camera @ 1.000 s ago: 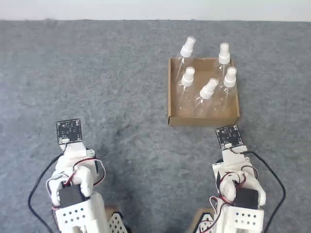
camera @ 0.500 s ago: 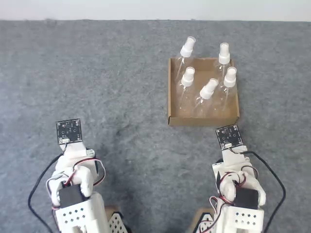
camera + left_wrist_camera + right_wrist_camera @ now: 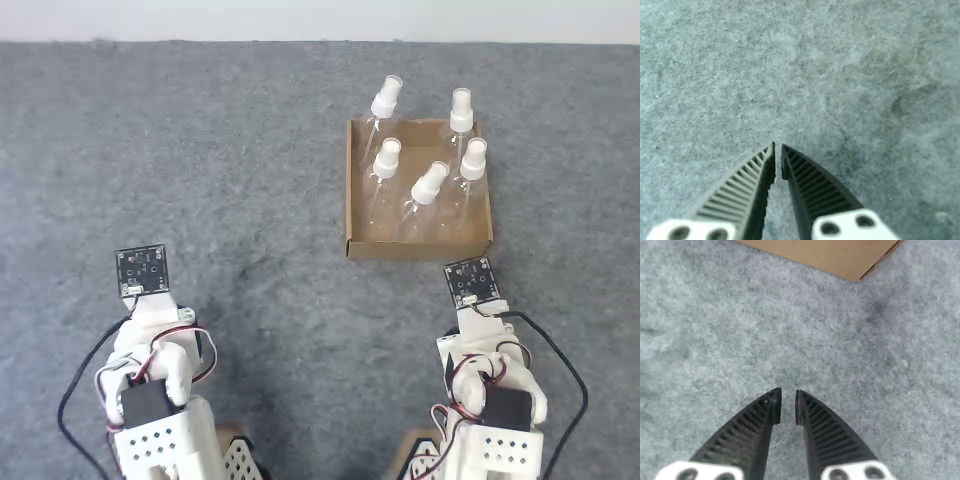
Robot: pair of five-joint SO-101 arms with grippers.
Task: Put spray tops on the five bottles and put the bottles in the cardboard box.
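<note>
The cardboard box (image 3: 349, 190) sits on the grey felt at the back right. Several clear bottles stand inside it, each with a white spray top, such as the tops at the far left (image 3: 386, 97), the far right (image 3: 461, 110) and the middle (image 3: 430, 183). My left gripper (image 3: 778, 146) is shut over bare felt, with nothing between its ribbed fingers. The left arm (image 3: 150, 340) is folded back at the near left. My right gripper (image 3: 788, 391) is shut and holds nothing, a short way in front of the box's near wall (image 3: 830, 252). The right arm (image 3: 485, 350) rests at the near right.
Grey felt (image 3: 200, 170) covers the whole table, with open room to the left of the box. Cables loop around both arm bases near the front edge.
</note>
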